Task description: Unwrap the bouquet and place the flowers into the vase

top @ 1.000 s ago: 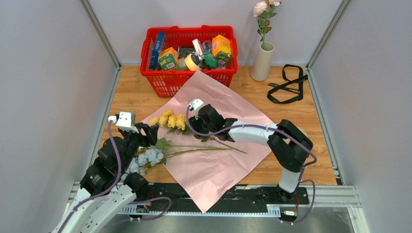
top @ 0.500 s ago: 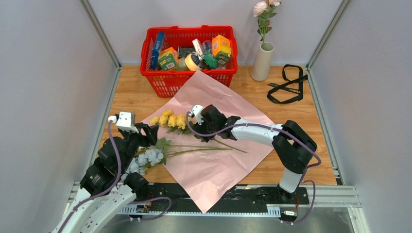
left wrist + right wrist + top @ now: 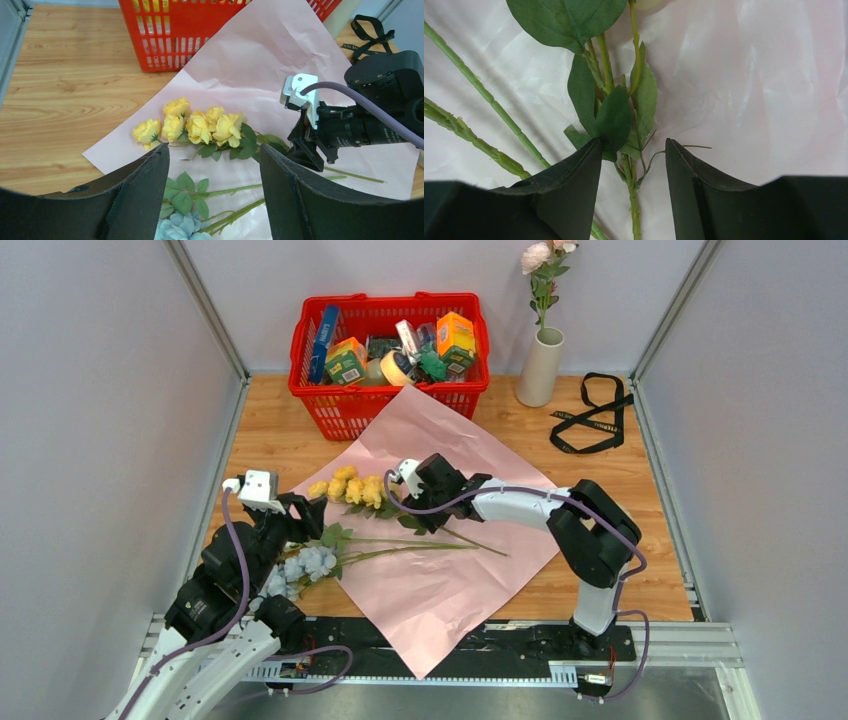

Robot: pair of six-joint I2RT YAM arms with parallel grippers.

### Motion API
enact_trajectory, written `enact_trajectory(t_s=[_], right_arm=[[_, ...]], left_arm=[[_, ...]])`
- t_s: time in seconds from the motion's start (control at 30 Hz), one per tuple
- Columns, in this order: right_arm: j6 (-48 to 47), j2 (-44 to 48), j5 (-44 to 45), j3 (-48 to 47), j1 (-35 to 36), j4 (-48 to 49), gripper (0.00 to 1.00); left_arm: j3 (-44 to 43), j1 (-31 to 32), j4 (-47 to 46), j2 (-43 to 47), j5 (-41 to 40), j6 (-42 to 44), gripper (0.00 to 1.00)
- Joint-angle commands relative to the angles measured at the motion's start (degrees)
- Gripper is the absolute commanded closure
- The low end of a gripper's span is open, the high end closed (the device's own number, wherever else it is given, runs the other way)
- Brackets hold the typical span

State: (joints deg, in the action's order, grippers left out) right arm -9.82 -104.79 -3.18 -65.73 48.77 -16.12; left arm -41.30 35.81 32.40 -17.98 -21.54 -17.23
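Flowers (image 3: 345, 530) lie loose on the opened pink paper (image 3: 450, 580), blooms toward the left claw (image 3: 305, 518) and bare stem ends trailing under and past the right claw (image 3: 415, 520). The right claw tips down over the yellow stem (image 3: 631, 195). Its two fingers stand apart with that stem and a cluster of leaves (image 3: 611, 120) in the gap, and the left finger's tip is at a leaf edge. Whether the pads touch the stem itself I cannot tell. Two more stems cross the paper just to the left of this claw in its wrist view.

The left claw is spread wide with nothing between its fingers. The yellow blooms (image 3: 200, 125) sit ahead of it near the paper's left edge. The light blue blooms (image 3: 180, 231) lie just under it, partly off that edge onto the table (image 3: 270, 430).

Beyond the right claw, the paper's far corner runs up against the red basket (image 3: 390, 405). Its near corner hangs past the table's front edge. The vase (image 3: 540, 365) stands well apart from both claws by the back wall, right of the basket, with pink blooms (image 3: 540, 255) upright in it. A black ribbon (image 3: 590, 415) lies on the wood beside it. Bare wood stays open between the paper's right edge and the ribbon, and also left of the basket.
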Motion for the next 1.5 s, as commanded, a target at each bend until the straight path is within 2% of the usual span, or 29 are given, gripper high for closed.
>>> enact_trajectory(t_s=[0.0,0.2,0.37,0.47,0.7,1.0,1.17,1.3,1.47], right_arm=[[-1.3,-1.7,-1.3,-2.1,0.0,-0.7,0.47],[-1.7,-3.6,-2.0,-2.7,0.0,-1.1,0.5],[-1.9,-4.4,-2.9,-2.9,0.0,-1.6,0.57],[-1.9,-4.6,-3.6,-3.0,0.1,-1.8,0.66],[-1.3,-1.8,-3.0,-4.3,0.0,-1.6,1.0],[0.0,6.3,-0.9,-4.6,0.1,0.8,1.0],[0.2,15.6,3.0,-2.2,0.0,3.5,1.0],[-1.1,24.8,7.0,2.0,-0.2,12.1,1.0],[-1.1,32.5,9.6,2.8,-2.8,23.5,1.0]], left_arm=[[-0.4,-0.1,-0.5,0.0,-0.1,-0.4,0.26],[-0.5,-0.1,-0.4,0.1,-0.1,-0.4,0.26],[-0.5,-0.1,-0.5,0.1,-0.1,-0.4,0.26],[-0.6,-0.1,-0.4,0.1,0.0,-0.4,0.26],[-0.5,-0.1,-0.4,0.1,-0.1,-0.4,0.26],[-0.4,-0.1,-0.6,0.2,0.1,-0.3,0.26],[-0.3,-0.1,-0.9,0.0,0.3,-0.1,0.26],[-0.2,-0.1,-1.1,-0.1,0.5,0.0,0.26],[-0.2,-0.1,-1.1,0.1,0.7,0.1,0.26]])
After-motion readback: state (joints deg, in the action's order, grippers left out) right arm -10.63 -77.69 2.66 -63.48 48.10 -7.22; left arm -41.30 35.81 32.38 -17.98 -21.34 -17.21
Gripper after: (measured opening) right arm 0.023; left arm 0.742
